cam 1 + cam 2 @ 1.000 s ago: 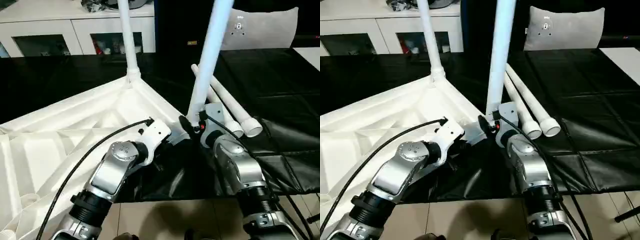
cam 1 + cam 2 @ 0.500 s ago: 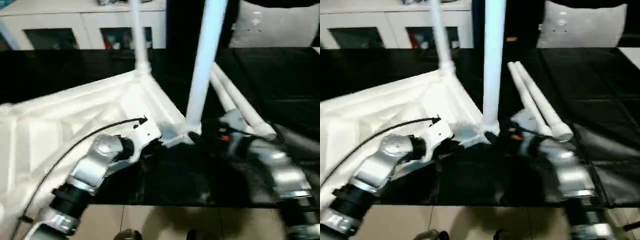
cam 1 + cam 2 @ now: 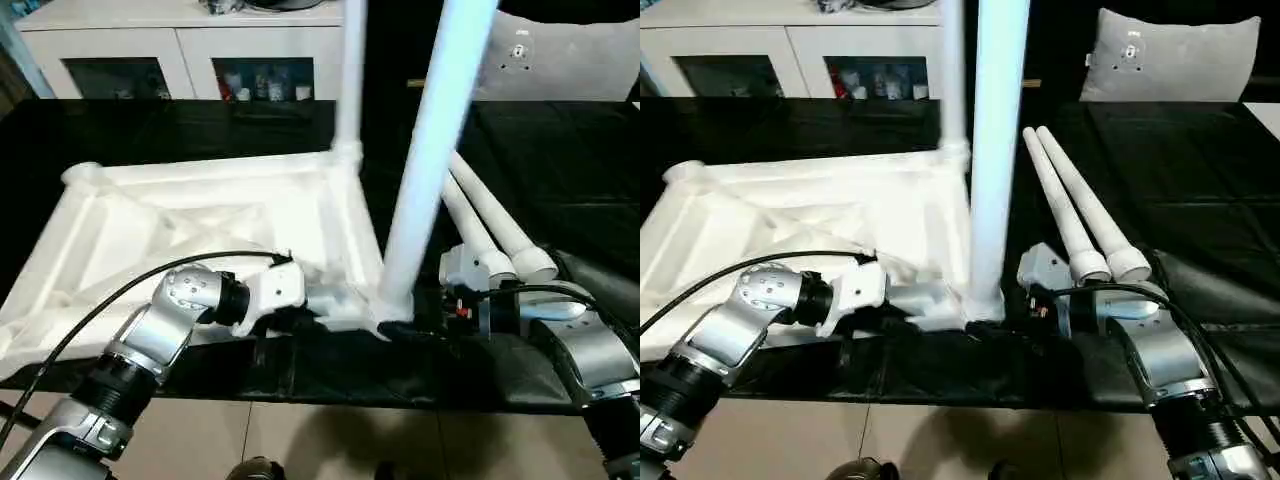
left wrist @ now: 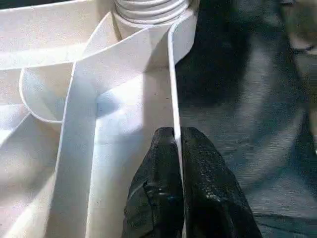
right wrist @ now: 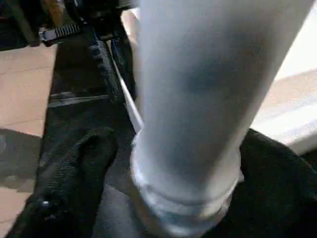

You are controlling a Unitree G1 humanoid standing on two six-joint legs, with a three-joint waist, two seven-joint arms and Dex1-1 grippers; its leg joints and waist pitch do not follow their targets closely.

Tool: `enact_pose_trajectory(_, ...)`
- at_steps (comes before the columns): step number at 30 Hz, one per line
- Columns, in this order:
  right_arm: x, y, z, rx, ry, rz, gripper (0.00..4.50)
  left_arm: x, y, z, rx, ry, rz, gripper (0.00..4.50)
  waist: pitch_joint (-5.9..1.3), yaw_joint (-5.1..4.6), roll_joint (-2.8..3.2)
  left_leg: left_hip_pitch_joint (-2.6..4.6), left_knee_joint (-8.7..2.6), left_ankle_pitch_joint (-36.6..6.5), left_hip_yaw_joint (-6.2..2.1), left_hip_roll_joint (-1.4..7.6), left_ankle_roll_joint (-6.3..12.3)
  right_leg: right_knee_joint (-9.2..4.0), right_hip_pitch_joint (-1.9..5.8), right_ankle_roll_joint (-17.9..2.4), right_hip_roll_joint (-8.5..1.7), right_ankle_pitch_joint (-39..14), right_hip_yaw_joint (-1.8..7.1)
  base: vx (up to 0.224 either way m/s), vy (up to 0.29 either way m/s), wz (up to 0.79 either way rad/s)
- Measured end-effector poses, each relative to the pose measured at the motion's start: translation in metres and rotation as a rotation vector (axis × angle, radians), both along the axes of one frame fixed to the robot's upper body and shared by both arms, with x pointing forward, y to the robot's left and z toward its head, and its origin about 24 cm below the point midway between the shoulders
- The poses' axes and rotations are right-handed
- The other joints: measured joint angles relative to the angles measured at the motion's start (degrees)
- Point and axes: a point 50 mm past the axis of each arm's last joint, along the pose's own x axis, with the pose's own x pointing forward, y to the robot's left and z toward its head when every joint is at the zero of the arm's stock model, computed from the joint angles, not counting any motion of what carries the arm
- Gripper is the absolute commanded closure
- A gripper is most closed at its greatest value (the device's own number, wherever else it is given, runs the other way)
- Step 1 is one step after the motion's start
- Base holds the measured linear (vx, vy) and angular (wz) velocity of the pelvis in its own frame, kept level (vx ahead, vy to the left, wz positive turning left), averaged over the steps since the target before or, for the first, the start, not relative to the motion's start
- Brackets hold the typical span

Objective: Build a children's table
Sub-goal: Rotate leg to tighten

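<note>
On the black bench (image 3: 560, 160), upturned table top (image 3: 200, 215); left claw (image 4: 177, 148) pinched on its rim (image 4: 173, 94). Right claw (image 5: 163, 173) wide around the near upright leg (image 3: 425, 170), not gripping; two loose legs (image 3: 1080, 215) alongside.

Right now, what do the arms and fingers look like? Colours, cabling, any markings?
Both forearms are silver metal with black ribbed collars near the elbow end. The left arm has a round silver joint cap, a white wrist housing and a black cable looping over it. The right arm carries black cables and a small red mark by its white wrist block. The left fingers are black, rounded and rough-textured.
</note>
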Motion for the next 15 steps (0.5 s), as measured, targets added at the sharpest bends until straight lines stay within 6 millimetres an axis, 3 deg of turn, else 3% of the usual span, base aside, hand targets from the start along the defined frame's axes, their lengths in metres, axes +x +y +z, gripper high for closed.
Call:
enact_pose_trajectory(7,-0.0036,0.0028,-0.002,0.023,0.05,0.05,1.18,-0.0028,-0.0022,-0.0001,-0.001,0.001,-0.071,4.5,0.0,0.97,-0.01,0.01,-0.01,0.0,0.01,0.04,0.0,0.07,-0.04,-0.1,0.0,0.0,-0.03,0.0,0.0,0.0)
enact_pose_trajectory(11,-0.0048,0.0032,-0.0031,0.025,0.074,0.064,1.59,-0.002,-0.0018,-0.0003,0.0,0.003,-0.079,4.5,-0.01,0.98,-0.02,0.01,-0.01,0.0,0.02,0.05,0.0,0.07,-0.04,-0.1,0.0,0.0,-0.03,0.0,0.0,0.0)
enact_pose_trajectory(15,-0.0051,0.0034,-0.0033,0.032,0.094,0.06,1.71,-0.0019,-0.0018,-0.0003,0.0,0.006,-0.083,4.5,-0.02,1.02,-0.04,0.02,-0.02,0.0,0.02,0.05,0.0,0.08,-0.03,-0.1,0.0,0.0,-0.04,0.0,0.0,0.0)
